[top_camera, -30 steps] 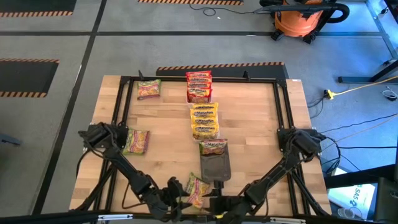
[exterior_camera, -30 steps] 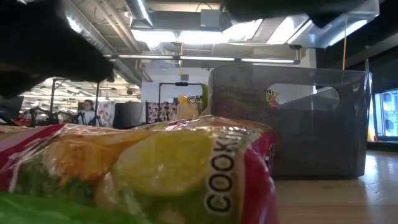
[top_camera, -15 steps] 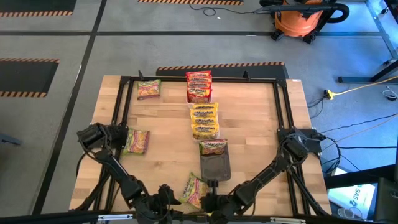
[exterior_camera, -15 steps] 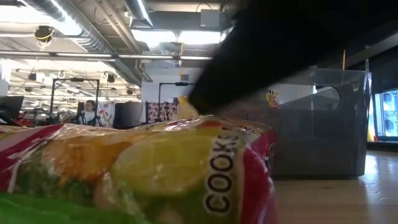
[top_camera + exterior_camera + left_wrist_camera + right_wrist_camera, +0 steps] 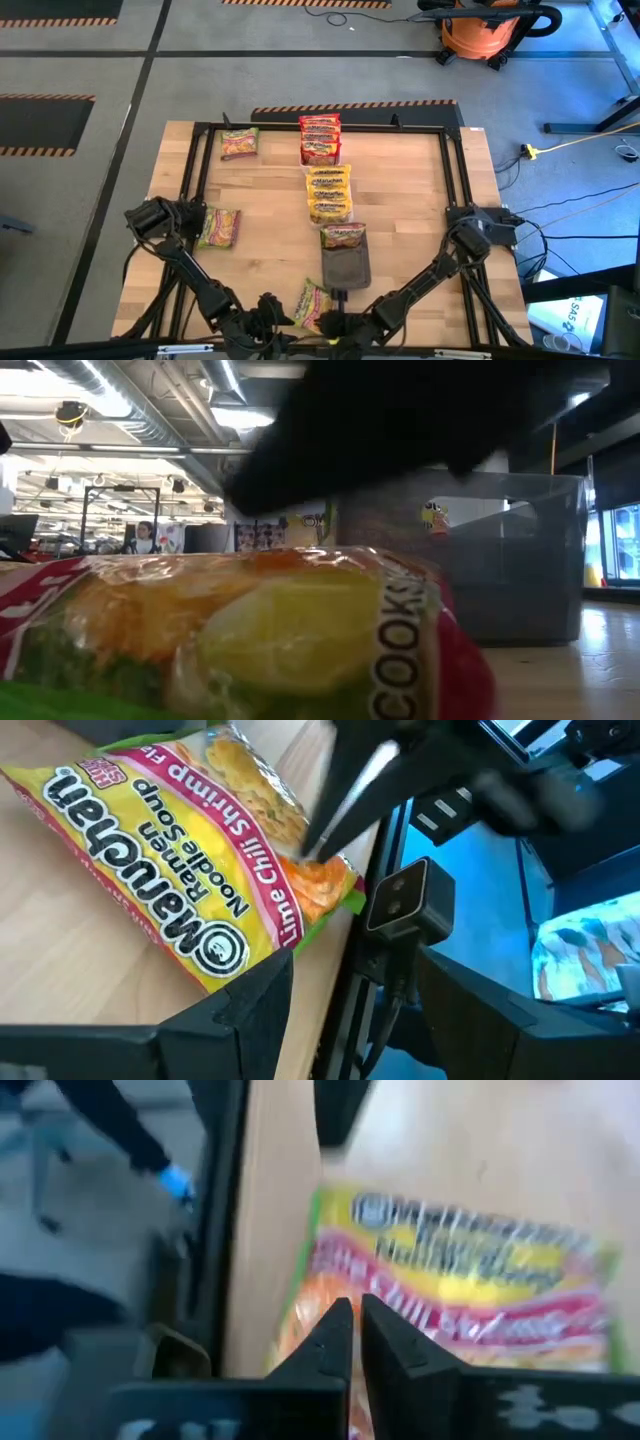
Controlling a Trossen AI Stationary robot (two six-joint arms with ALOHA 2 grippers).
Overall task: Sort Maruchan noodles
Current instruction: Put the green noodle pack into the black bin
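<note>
A green-and-pink Maruchan packet (image 5: 313, 303) lies flat on the table by the near edge; it also shows in the left wrist view (image 5: 170, 870) and fills the low view (image 5: 230, 640). My right gripper (image 5: 335, 320) is at its near right corner, fingers almost together (image 5: 357, 1335). My left gripper (image 5: 262, 312) is just left of the packet, open and empty, its fingers (image 5: 250, 1010) apart from it. Farther back lie red packets (image 5: 320, 140), yellow packets (image 5: 328, 193) and more green-and-pink ones (image 5: 240, 143) (image 5: 220, 227) (image 5: 343, 236). My right gripper has its nearly shut fingers (image 5: 335, 805) on the packet's orange corner (image 5: 320, 880), the one nearest the table's near edge. They slant down at it from the table's right. The blur hides whether one layer or an edge lies between them. The packet rests on the table.
A dark tray (image 5: 346, 268) stands just beyond the packet, grey-walled in the low view (image 5: 520, 560). A small camera (image 5: 400, 905) sits at the table's near edge beside the packet's corner. A black frame (image 5: 200, 160) borders the wooden table top.
My left gripper has drawn back from the packet toward the table's left. My right gripper has come in from the right to the packet's near corner. The packet has turned a little and shifted toward the near edge.
</note>
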